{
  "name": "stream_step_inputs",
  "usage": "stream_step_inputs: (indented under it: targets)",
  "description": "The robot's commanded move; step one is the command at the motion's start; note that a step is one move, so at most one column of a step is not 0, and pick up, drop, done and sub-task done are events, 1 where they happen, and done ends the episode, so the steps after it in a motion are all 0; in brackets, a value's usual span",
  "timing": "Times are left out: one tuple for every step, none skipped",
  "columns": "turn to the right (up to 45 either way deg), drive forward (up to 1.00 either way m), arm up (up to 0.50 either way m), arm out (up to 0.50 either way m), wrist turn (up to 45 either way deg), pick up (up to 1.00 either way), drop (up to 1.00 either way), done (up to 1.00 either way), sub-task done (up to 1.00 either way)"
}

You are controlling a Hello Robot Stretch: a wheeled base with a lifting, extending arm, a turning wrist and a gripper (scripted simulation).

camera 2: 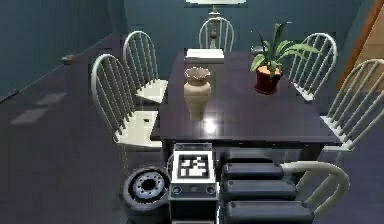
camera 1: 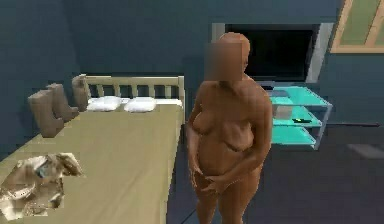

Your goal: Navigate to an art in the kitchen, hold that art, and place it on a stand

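A tall brown statue (camera 1: 228, 130) of a standing nude figure rises in the middle of the forward view, next to the bed. Behind it to the right is a teal glass stand (camera 1: 298, 112) with shelves and a dark television (camera 1: 270, 54) on top. In the arm side view a beige vase (camera 2: 198, 92) stands on a dark dining table (camera 2: 240, 120). The arm (camera 2: 250, 188) lies drawn in at the bottom edge, with a white marked square (camera 2: 192, 165) at its end. Left of that sits the gripper (camera 2: 148, 188), a round dark body low against the floor. I cannot tell whether it holds anything.
A bed (camera 1: 100, 150) with white pillows (camera 1: 122, 103) and a crumpled pale object (camera 1: 40, 180) takes the forward view's left. White chairs (camera 2: 118, 95) ring the table, which also carries a potted plant (camera 2: 270, 58) and a flat white box (camera 2: 204, 55). Bare floor lies left of the table.
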Motion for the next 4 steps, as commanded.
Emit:
stream_step_inputs:
  targets:
    - [24.0,0.00,0.00,0.00,0.0,0.00,0.00,0.00,0.00]
    - [0.0,1.00,0.00,0.00,0.0,0.00,0.00,0.00,0.00]
    - [0.0,0.85,0.00,0.00,0.0,0.00,0.00,0.00,0.00]
    - [-33.0,0.00,0.00,0.00,0.0,0.00,0.00,0.00,0.00]
